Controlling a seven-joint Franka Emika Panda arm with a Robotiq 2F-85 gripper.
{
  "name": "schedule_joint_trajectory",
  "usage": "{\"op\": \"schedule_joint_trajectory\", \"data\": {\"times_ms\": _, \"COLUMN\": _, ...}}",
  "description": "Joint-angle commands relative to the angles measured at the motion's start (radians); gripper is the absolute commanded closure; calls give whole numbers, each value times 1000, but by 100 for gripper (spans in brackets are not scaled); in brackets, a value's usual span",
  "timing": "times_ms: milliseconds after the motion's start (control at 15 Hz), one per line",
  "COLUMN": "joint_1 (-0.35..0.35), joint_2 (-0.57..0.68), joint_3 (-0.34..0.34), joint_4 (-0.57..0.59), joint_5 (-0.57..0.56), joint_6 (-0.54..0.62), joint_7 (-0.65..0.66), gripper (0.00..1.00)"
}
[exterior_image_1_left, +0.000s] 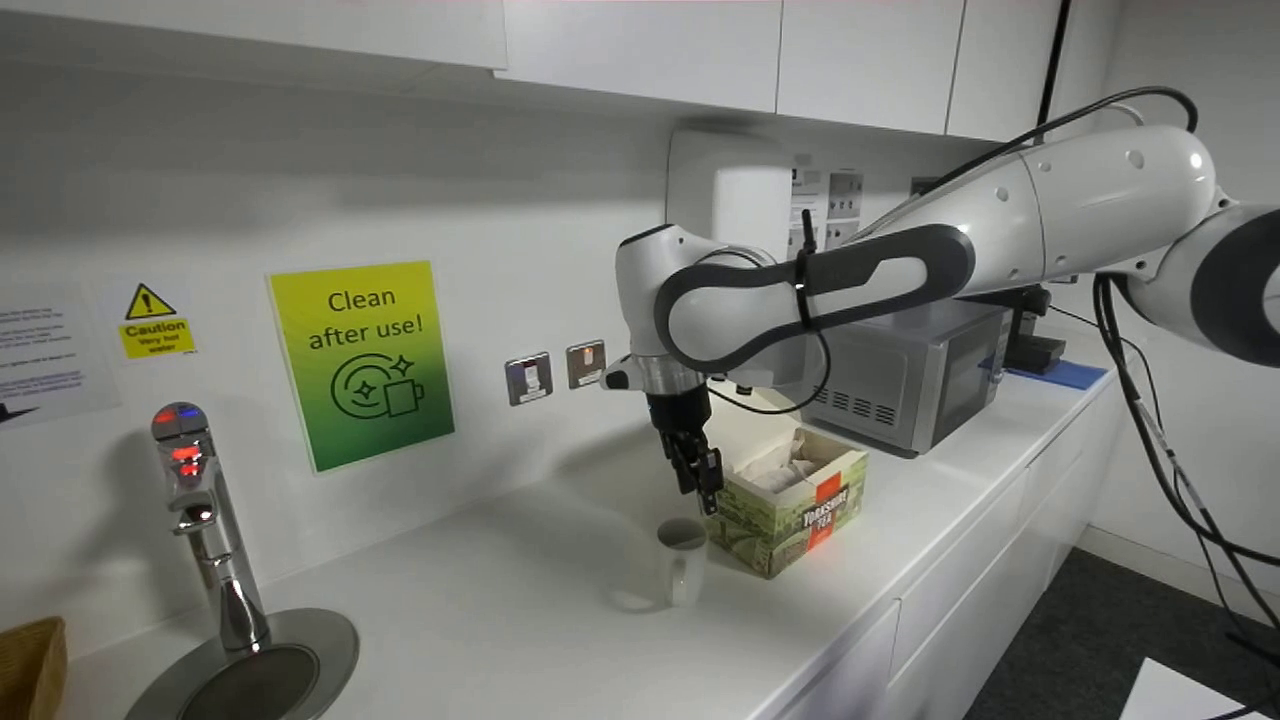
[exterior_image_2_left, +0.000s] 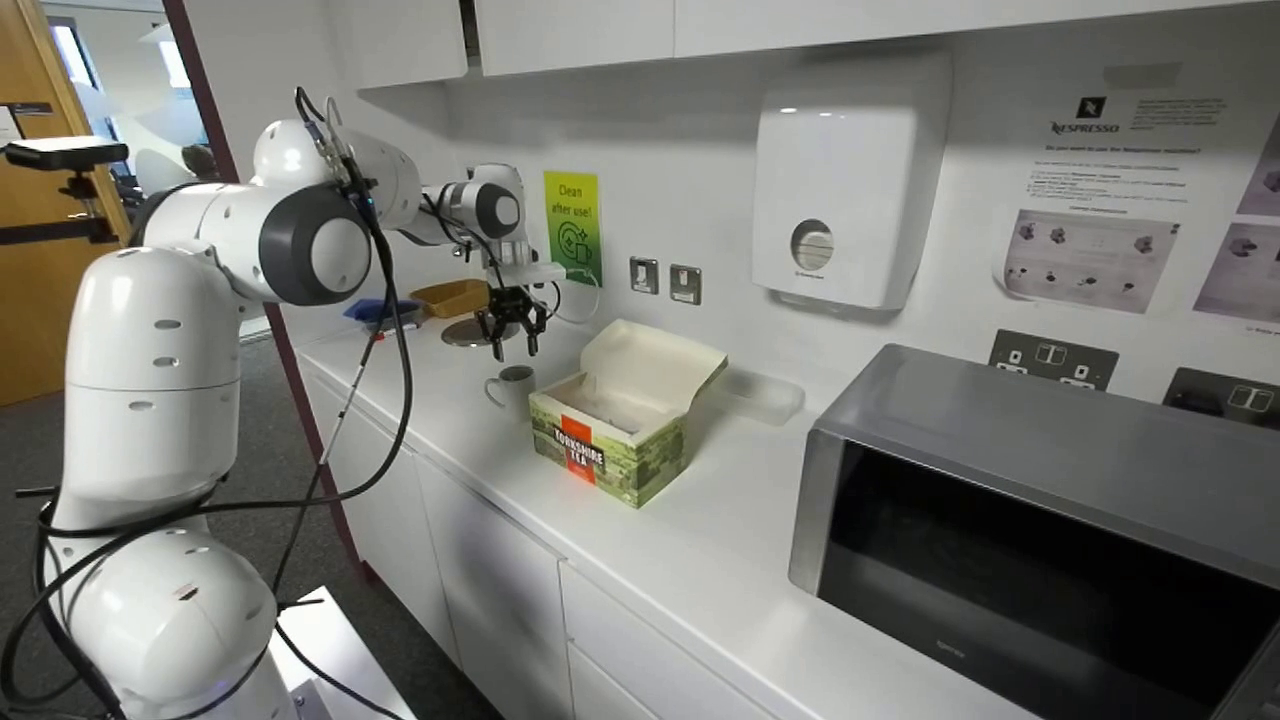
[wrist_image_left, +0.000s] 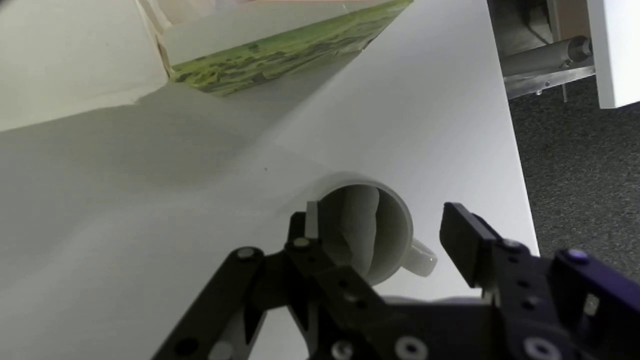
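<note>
Two parted black fingers (wrist_image_left: 462, 245) above one white cylindrical mug (exterior_image_1_left: 683, 562)

Your black two-fingered claw (exterior_image_2_left: 516, 348) points downward from the white jointed arm (exterior_image_1_left: 1100, 200); its fingers stand well apart and grip nothing. Note the governing relation, which is vertical: the mug lies below your claw, apart from it, with air showing between fingertips and rim in an exterior view. Whether the two are exactly centred you cannot tell. In the wrist view the mug's round mouth occupies much of the gap between the fingers, the left-hand one crossing its rim in projection.

The mug stands upright on the white counter (exterior_image_1_left: 520, 600), its curved handle (wrist_image_left: 421, 260) turned toward the front edge and toward the right-hand finger of that view. Inside you see a pale, soft-edged object (wrist_image_left: 361, 220), perhaps a tea bag; its long axis runs across the line joining your fingertips.

Farther out, note the green-printed cardboard Yorkshire Tea box (exterior_image_2_left: 660, 460), lid raised, near the mug. Beyond the box sits the grey metal microwave (exterior_image_1_left: 880, 370); on the opposite side of the mug rises the chrome tap (exterior_image_1_left: 222, 560).
</note>
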Motion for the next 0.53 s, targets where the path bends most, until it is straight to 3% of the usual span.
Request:
{"op": "schedule_joint_trajectory", "data": {"times_ms": 0, "joint_1": 5, "joint_2": 37, "joint_3": 3, "joint_4": 55, "joint_5": -15, "joint_6": -11, "joint_7": 34, "gripper": 30}}
{"op": "schedule_joint_trajectory", "data": {"times_ms": 267, "joint_1": 10, "joint_2": 78, "joint_3": 1, "joint_4": 80, "joint_5": -20, "joint_6": -16, "joint_7": 59, "gripper": 33}}
{"op": "schedule_joint_trajectory", "data": {"times_ms": 467, "joint_1": 13, "joint_2": 102, "joint_3": 1, "joint_4": 96, "joint_5": -22, "joint_6": -19, "joint_7": 69, "gripper": 43}}
